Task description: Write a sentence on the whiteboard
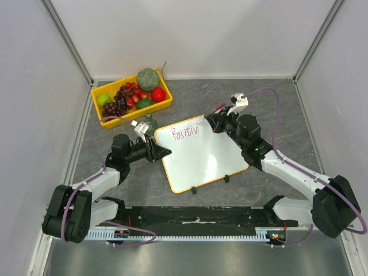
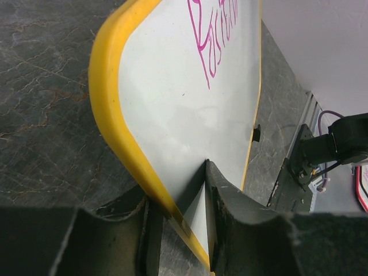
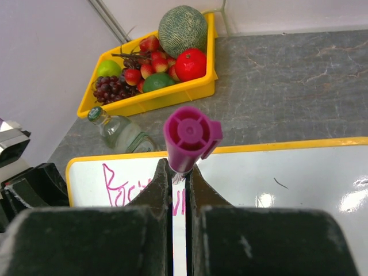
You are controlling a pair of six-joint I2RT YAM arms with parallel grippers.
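Note:
The whiteboard (image 1: pixel 202 155), white with a thin yellow frame, is held at a slant over the grey table; it shows in the left wrist view (image 2: pixel 190 103) and the right wrist view (image 3: pixel 287 178). Pink letters (image 1: pixel 186 133) reading about "Positivi" run along its far edge, also in the left wrist view (image 2: pixel 213 34) and the right wrist view (image 3: pixel 123 187). My left gripper (image 1: pixel 163 152) is shut on the board's left yellow edge (image 2: pixel 172 213). My right gripper (image 1: pixel 214 122) is shut on a magenta marker (image 3: pixel 190 137), held at the end of the letters; its tip is hidden.
A yellow tray (image 1: pixel 135 112) of fruit sits at the back left, with a melon (image 1: pixel 148 79), grapes and red fruit. A small clear bottle (image 3: pixel 121 133) lies between the tray and the board. Two black feet (image 1: pixel 226 179) are on the board's near edge.

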